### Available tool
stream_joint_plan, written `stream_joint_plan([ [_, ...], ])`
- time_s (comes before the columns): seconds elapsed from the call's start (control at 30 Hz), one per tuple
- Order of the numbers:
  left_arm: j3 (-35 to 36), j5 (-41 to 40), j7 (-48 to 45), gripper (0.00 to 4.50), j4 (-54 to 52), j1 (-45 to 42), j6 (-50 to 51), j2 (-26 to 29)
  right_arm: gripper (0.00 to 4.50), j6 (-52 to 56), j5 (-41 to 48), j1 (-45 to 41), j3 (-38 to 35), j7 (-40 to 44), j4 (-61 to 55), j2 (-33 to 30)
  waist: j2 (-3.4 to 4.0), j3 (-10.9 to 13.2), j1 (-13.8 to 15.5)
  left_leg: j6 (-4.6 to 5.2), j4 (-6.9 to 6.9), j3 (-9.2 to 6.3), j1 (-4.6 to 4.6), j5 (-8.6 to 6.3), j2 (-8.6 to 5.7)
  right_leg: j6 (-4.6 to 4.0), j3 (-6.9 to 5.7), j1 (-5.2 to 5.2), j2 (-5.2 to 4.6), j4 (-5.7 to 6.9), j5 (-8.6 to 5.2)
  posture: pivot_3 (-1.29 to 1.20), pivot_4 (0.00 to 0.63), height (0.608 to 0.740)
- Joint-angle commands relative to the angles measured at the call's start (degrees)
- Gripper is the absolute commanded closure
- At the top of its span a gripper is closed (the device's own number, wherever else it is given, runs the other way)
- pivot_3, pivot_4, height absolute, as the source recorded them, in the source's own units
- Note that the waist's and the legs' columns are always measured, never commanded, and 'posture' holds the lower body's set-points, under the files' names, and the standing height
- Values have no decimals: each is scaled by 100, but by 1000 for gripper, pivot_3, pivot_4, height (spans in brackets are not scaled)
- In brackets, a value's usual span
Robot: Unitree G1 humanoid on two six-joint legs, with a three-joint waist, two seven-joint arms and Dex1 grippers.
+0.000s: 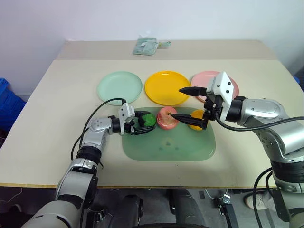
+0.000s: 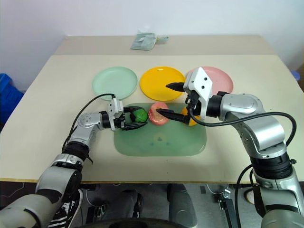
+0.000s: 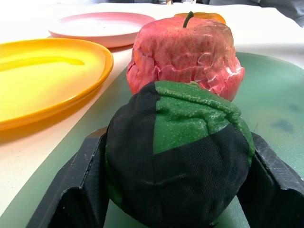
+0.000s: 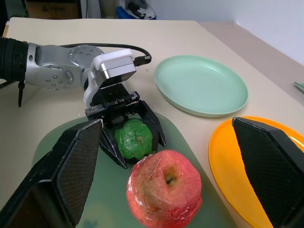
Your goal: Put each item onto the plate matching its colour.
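While the left gripper (image 1: 142, 124) clamps the green-and-black ball (image 1: 146, 119) from both sides, the ball sits at the far-left corner of the green cutting board (image 1: 166, 149); its underside is hidden by the fingers (image 3: 78, 190). Beside it, along the board's far edge, the pink-red apple (image 1: 166, 117) stands upright, stem up. The orange (image 1: 196, 124) is mostly covered by the right gripper (image 1: 183, 103), probably resting on the board too. That gripper hovers above, jaws wide apart, holding nothing. Beyond the board on the desk (image 1: 47, 128): mint green plate (image 1: 119, 87), yellow plate (image 1: 166, 87), and pink plate (image 1: 205, 79), partly blocked by the right wrist.
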Motion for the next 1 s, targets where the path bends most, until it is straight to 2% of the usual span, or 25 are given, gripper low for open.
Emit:
stream_joint_plan([
  [0.03,231,-227,84,1192,-251,-149,132,57,0,-110,-1,-134,-194,-30,-158,-28,0,0,0,0,0,0,0,0,0,0,0,0,0,0,0,0,150,740],
  [0.2,799,-672,526,1192,-498,-311,592,204,0,-162,-47,-240,-256,-280,-44,162,0,0,-11,0,0,-1,0,0,2,0,0,-2,1,2,0,0,150,740],
  [0.33,1060,-715,952,1192,-511,-480,750,349,0,-294,-284,-471,-197,-617,307,439,0,0,-8,-1,0,-2,1,0,1,0,0,-2,1,4,0,0,150,740],
  [0.5,1412,-369,2672,1192,536,-1192,697,421,0,-457,-757,-762,92,-1018,611,779,-1,0,9,-31,0,-3,-2,17,-1,0,-1,-3,0,4,0,0,150,740],
  [0.57,1553,-360,3174,1192,978,-1490,649,423,0,-671,-1296,-960,368,-1333,1023,948,-1,0,-3,-32,0,-2,-3,17,-2,1,-1,-4,0,10,0,0,150,740],
  [0.63,1636,-313,3526,1192,1316,-1694,582,412,0,-679,-1424,-1122,465,-1525,1270,1224,-2,-1,-11,-32,-1,-2,-3,17,-3,1,-1,-4,0,11,1,0,150,740],
  [0.77,1654,-232,3690,1192,1613,-1837,454,380,0,-810,-1543,-1188,649,-1389,1161,1441,-2,-1,-27,-33,-9,-1,-12,18,-4,1,0,-19,0,14,1,0,150,740],
  [0.87,1850,-408,3680,1192,1748,-1858,479,379,0,-746,-1499,-1246,495,-1462,1257,1538,-2,-1,-29,-33,-5,-1,-35,18,-8,0,0,-39,-2,15,1,0,150,740],
  [1.0,1773,-186,3933,17,1773,-1861,178,469,0,-751,-1480,-1154,430,-1358,1190,1467,-2,-1,-18,-34,-3,-4,-42,18,-9,0,-1,-44,-4,15,1,0,150,740],
])
